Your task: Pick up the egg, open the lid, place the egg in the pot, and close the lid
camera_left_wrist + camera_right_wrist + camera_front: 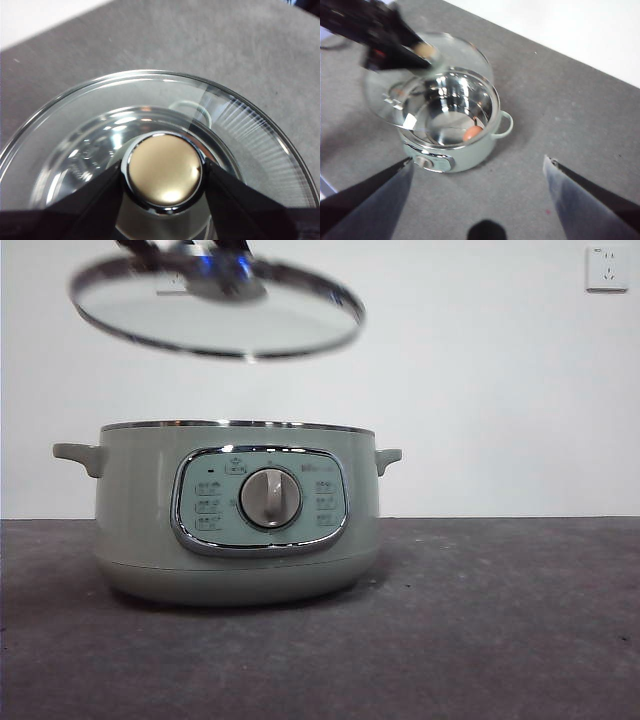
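Glass lid is rigid and breakable (egg already potted), so keep your left gripper pinching its knob; right gripper hangs spread.

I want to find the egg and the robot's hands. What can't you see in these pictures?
- Front view: the egg is hidden by the pot wall.
- Front view: the left gripper holding the lid is cut off by the top edge.
- Right gripper: open, holding nothing.
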Controlling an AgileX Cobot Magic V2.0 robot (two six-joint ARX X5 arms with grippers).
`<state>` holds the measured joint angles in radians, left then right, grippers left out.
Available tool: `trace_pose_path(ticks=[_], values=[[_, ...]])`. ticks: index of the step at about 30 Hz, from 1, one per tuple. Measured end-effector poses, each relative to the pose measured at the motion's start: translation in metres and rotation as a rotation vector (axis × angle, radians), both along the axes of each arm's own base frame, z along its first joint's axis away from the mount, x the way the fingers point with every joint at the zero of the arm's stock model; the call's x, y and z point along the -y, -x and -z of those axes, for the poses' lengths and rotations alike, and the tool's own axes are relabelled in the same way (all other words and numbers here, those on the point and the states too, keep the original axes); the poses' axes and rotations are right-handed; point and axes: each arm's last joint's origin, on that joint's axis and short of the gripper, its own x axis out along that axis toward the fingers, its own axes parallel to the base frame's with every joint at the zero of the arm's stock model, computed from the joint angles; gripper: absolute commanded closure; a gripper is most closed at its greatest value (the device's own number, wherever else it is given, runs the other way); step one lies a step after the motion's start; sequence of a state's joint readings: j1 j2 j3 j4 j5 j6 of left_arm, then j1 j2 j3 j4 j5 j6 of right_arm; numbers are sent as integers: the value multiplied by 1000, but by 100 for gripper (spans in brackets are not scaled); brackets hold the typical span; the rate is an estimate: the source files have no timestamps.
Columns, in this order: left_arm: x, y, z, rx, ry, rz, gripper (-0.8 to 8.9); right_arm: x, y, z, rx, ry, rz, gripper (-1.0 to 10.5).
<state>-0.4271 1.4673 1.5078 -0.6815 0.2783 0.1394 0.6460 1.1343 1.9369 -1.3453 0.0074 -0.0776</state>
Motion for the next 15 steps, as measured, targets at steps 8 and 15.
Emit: trace_pose_path(ticks=[8,15], values=[[20,-27,30,-36,-39,-3,820,15,21,14,-19,-21,-20,506],[25,-40,48,-74,-76,-24,820,20,28,48,-80,-5,-5,507]])
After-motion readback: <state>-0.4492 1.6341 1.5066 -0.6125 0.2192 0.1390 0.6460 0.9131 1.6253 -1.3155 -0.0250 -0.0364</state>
